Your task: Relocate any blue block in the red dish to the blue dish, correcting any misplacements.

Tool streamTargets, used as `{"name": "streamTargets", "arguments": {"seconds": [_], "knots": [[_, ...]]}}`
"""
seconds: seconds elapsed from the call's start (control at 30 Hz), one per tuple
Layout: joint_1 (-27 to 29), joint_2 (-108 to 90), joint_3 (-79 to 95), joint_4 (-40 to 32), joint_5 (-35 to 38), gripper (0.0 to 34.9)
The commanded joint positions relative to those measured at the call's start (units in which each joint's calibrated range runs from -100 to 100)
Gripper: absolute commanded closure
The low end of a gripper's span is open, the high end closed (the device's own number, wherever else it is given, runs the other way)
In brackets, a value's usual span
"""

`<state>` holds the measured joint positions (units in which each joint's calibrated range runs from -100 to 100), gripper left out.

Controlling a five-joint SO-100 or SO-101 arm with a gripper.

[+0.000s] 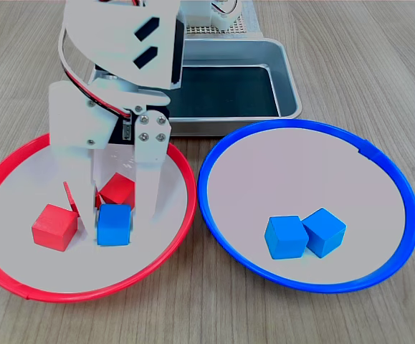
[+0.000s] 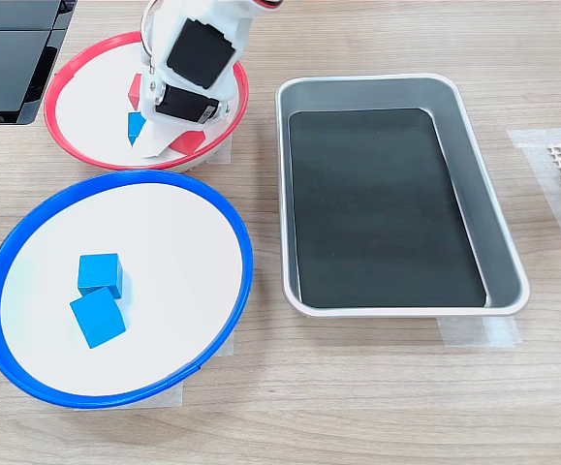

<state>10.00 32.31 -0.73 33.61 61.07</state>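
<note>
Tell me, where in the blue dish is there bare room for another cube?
The blue dish is bare across its far half toward the metal tray; two blue cubes crowd its near part. The red dish is crowded by the gripper.

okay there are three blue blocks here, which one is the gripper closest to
The blue block in the red dish, between the fingers of the gripper. The other two sit together in the blue dish.

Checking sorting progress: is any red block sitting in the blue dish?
No, the blue dish holds only two blue blocks in the first exterior view.
</note>
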Motion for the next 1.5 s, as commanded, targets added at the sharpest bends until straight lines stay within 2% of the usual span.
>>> {"name": "streamTargets", "arguments": {"seconds": [0.0, 0.37, 0.63, 0.9, 1.2, 1.47], "knots": [[-0.7, 1.0, 0.6, 1.9, -0.5, 34.6], [-2.4, -4.5, 0.7, 4.7, -4.1, 34.6], [-3.7, -17.9, -0.2, 15.2, -7.5, 34.6], [-5.1, -26.2, -2.8, 21.1, -11.3, 34.6], [-14.2, -30.8, -0.1, 26.9, -21.4, 34.6], [-20.7, -25.3, -0.8, 24.0, -26.9, 34.6]]}}
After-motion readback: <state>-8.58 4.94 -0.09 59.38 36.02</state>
